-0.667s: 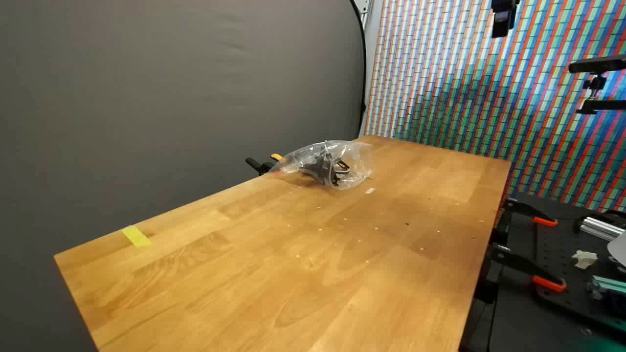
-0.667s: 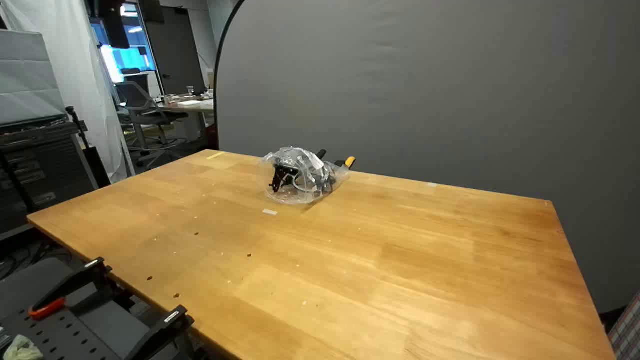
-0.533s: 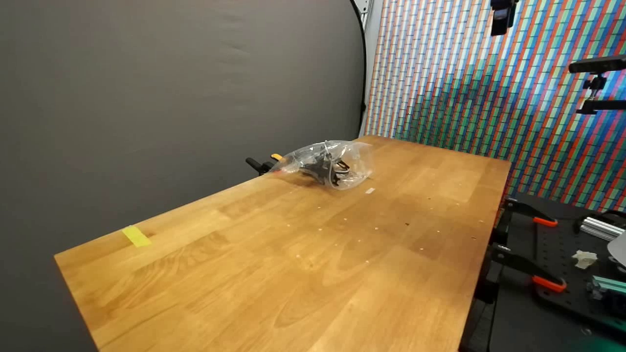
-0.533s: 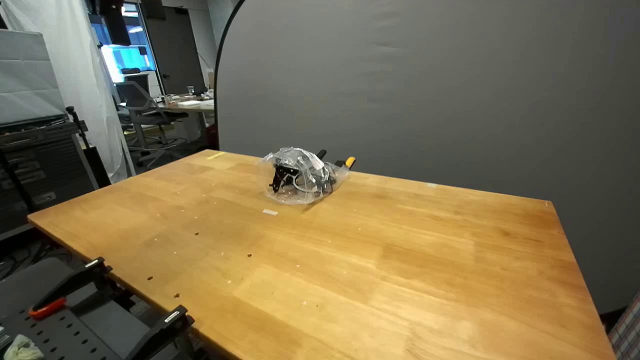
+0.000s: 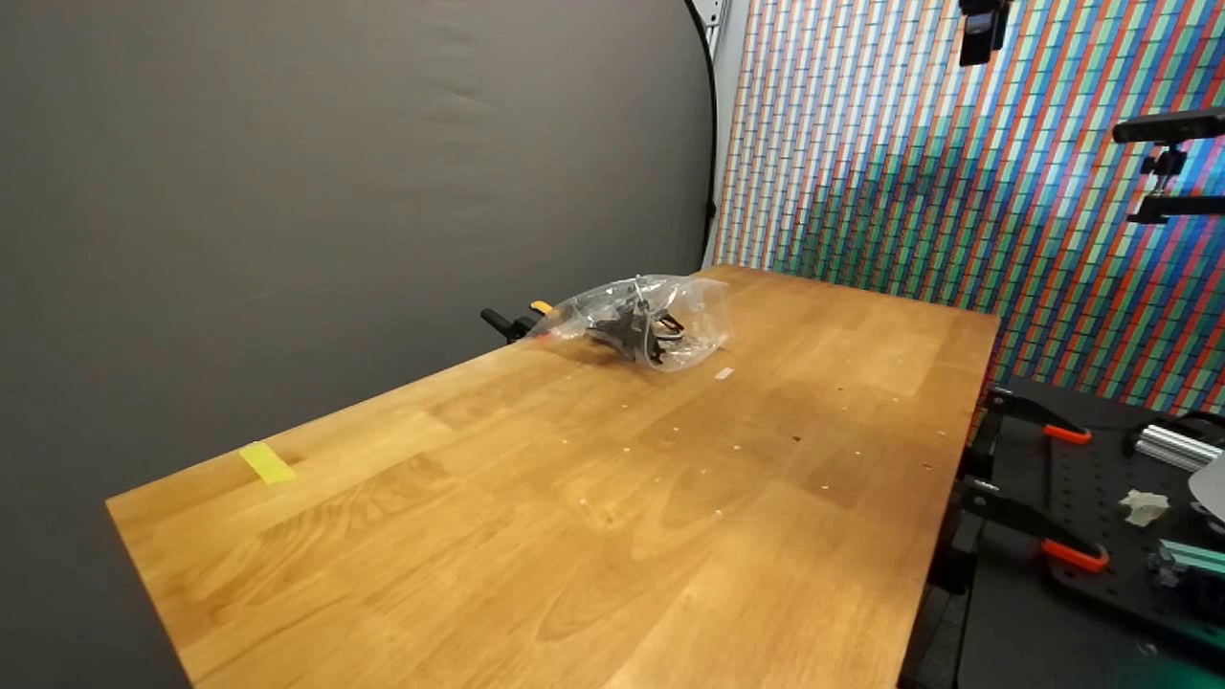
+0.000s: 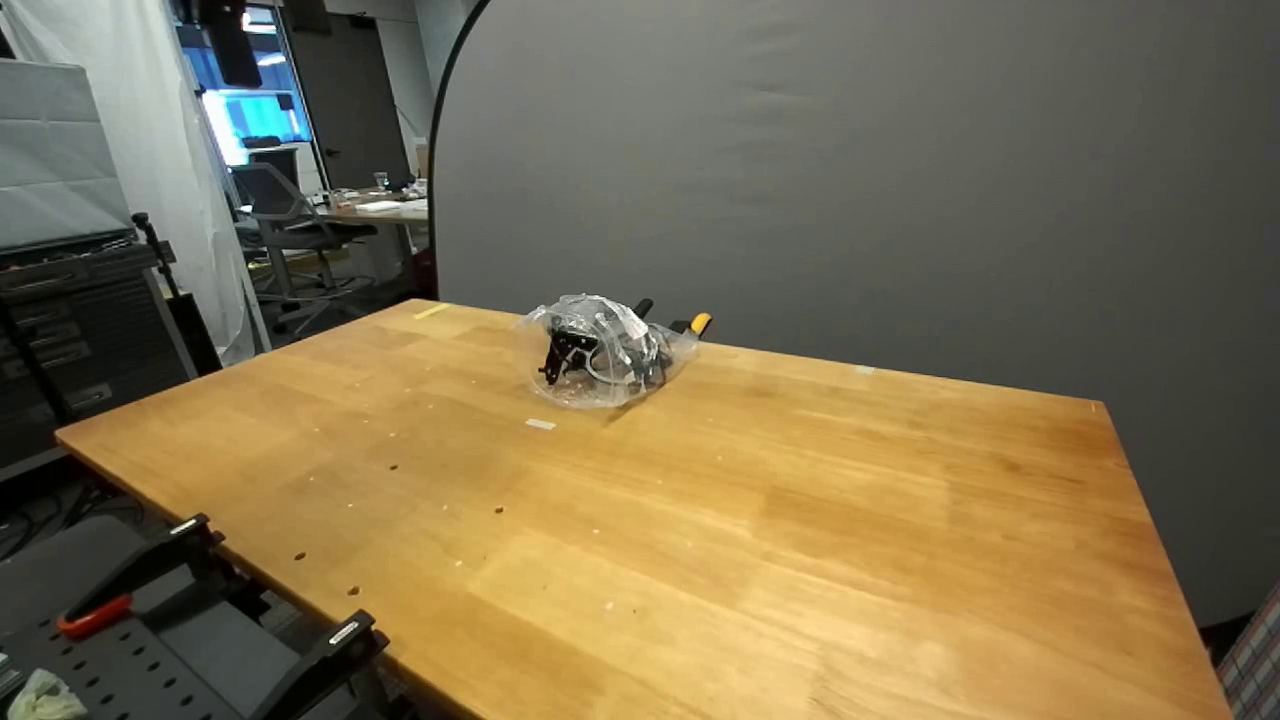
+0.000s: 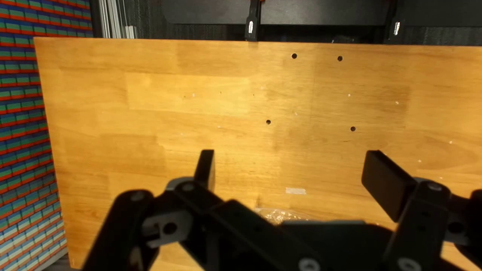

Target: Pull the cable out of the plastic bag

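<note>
Holding the black two-fingered gripper wide above the honey-brown wooden tabletop, hanging well apart from the crumpled clear plastic bag lying below, near the tabletop's edge, bulging with dark contents.

The Robotiq gripper is mostly black — square-edged finger pads, straight linkage bars, rounded knuckles. Pale metal screw heads dot it, and grey brackets — each pierced by a round hole — show between the darker parts.
</note>
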Available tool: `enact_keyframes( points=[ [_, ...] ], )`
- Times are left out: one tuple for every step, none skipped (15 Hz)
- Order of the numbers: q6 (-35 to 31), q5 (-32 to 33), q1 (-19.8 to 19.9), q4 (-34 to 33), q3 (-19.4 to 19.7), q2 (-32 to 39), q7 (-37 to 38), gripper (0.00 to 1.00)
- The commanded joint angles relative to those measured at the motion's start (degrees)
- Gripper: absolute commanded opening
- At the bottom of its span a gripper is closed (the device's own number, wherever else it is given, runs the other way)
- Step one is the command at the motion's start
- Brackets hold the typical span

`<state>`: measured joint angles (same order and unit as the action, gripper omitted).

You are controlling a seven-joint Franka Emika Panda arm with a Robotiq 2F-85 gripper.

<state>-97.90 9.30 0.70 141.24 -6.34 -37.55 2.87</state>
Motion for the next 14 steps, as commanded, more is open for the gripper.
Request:
enact_keyframes(
  points=[
    [-0.91, 0.27, -1.33, 0.48, 1.02, 0.48, 0.09, 1.0],
    [-1.79, 0.0, -1.59, 0.99, 1.21, 0.87, -0.17, 1.0],
    [-3.5, -0.41, -1.81, 1.69, 1.42, 1.47, -0.03, 1.0],
    [-5.64, -0.82, -2.04, 2.49, 1.63, 2.24, 0.16, 1.0],
    [-7.84, -1.59, -2.34, 3.23, 1.95, 3.28, -0.01, 1.0],
    [-10.32, -2.28, -2.49, 4.04, 2.13, 4.24, 0.05, 1.0],
    [-12.74, -2.77, -2.57, 4.72, 2.2, 5.58, 0.1, 1.0],
    [-15.23, -3.3, -2.61, 5.46, 2.26, 7.24, 0.16, 1.0],
    [-17.4, -3.84, -2.68, 6.01, 2.39, 8.88, -0.02, 1.0],
    [-19.71, -4.44, -2.69, 6.65, 2.49, 10.98, -0.05, 1.0],
    [-21.79, -5.28, -2.69, 7.09, 2.55, 13.13, -0.05, 1.0],
    [-23.33, -6.66, -2.86, 7.32, 2.81, 15.15, -0.38, 1.0],
    [-25.9, -7.8, -2.99, 8.13, 2.96, 17.34, -0.65, 1.0],
    [-28.68, -8.39, -2.87, 8.7, 2.74, 19.25, -0.16, 1.0]
  ],
)
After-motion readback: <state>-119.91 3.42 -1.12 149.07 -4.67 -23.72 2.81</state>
